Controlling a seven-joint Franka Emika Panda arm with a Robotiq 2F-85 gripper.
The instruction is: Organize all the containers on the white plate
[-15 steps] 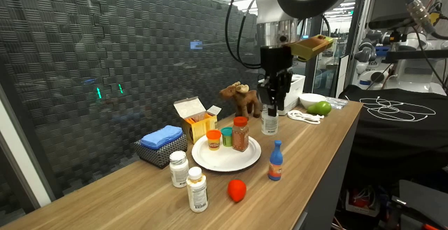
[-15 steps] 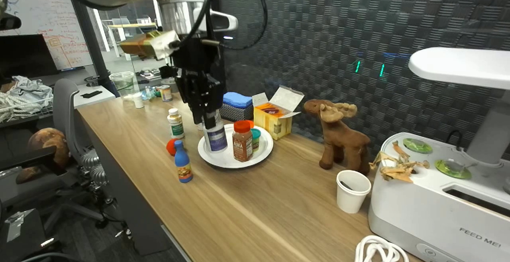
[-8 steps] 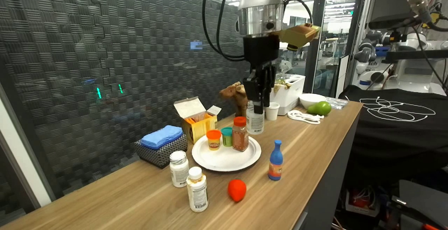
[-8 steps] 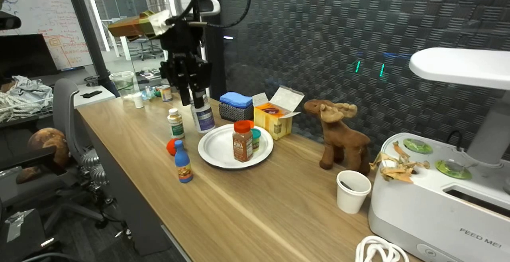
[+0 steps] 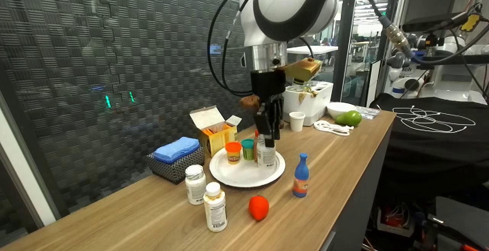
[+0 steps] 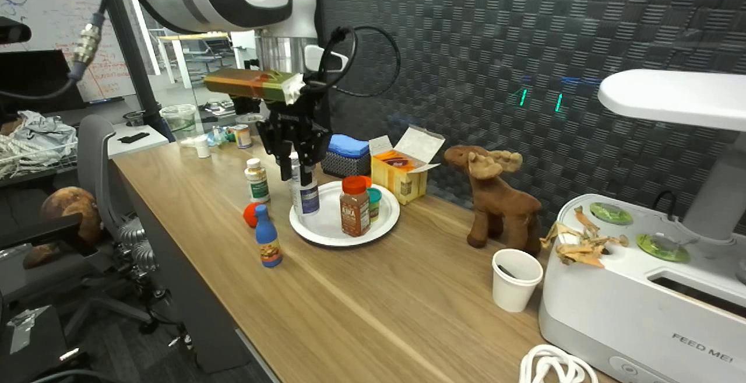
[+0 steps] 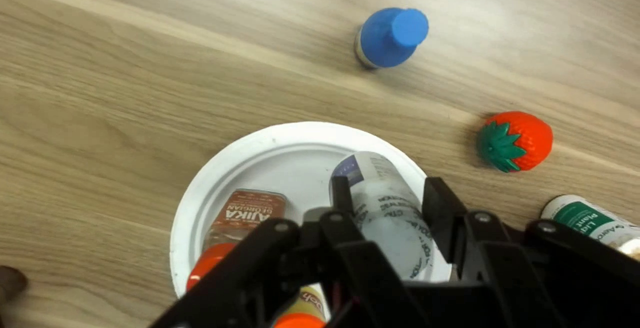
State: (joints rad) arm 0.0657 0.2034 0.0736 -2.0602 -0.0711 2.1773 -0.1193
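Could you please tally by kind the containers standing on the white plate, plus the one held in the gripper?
Orange-lidded tub and teal-lidded tub, on the white plate: 2
Red-capped jar on the plate: 1
White bottle in the gripper: 1
Total: 4

In an exterior view the near half of the plate is bare: room there. Far half is crowded: orange-lidded tub, teal-lidded tub, red-capped jar. Strip of bare plate between the jar and the held bottle in the gripper; tight flank. Yellow carton, flaps up, blocks the back just beside the rim. White bottles block the left front; bare table between strawberry and blue bottle leaves a lane. Wide stretch from plate to paper cup.
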